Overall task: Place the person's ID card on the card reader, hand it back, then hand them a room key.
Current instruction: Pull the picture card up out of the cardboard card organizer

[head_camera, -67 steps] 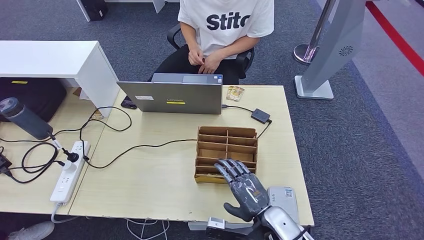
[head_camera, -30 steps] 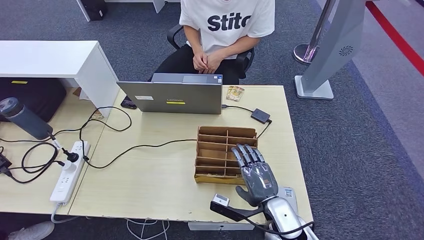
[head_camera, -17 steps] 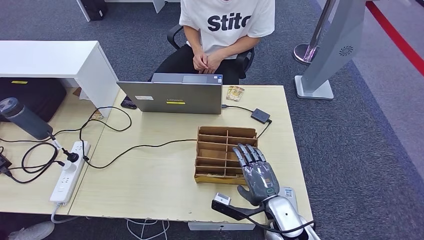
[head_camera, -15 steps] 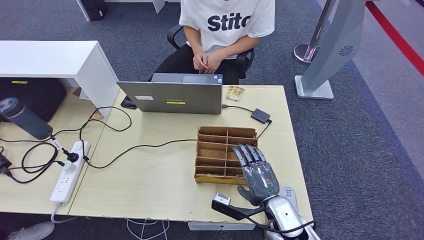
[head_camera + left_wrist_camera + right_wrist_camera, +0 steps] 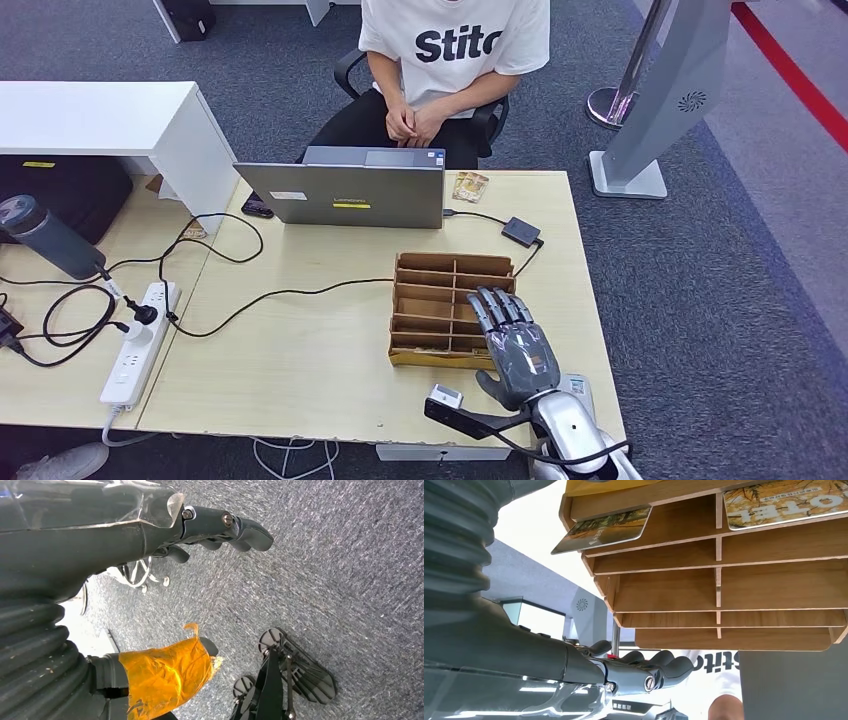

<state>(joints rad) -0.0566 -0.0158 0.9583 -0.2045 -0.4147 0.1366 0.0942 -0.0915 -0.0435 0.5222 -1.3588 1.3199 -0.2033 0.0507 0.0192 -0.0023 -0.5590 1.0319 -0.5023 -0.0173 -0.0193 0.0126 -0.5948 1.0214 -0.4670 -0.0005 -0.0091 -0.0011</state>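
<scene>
Wooden card rack (image 5: 452,306) under the right hand (image 5: 518,345), fingers spread, holding nothing.
Room key cards (image 5: 600,529) lie in the near slots; judged best to slide fingertips flat into one slot and pinch a single card. Card reader (image 5: 520,231) sits beyond, near the laptop (image 5: 345,195). No ID card can be made out; the left hand (image 5: 220,527) hangs over carpet, apparently empty, its fingers partly cut off.

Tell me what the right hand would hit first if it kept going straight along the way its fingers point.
Probably the wooden card organizer: the right hand hovers at its near right corner, fingers aimed across its slots. Height above it is unclear, so it might pass over.
</scene>
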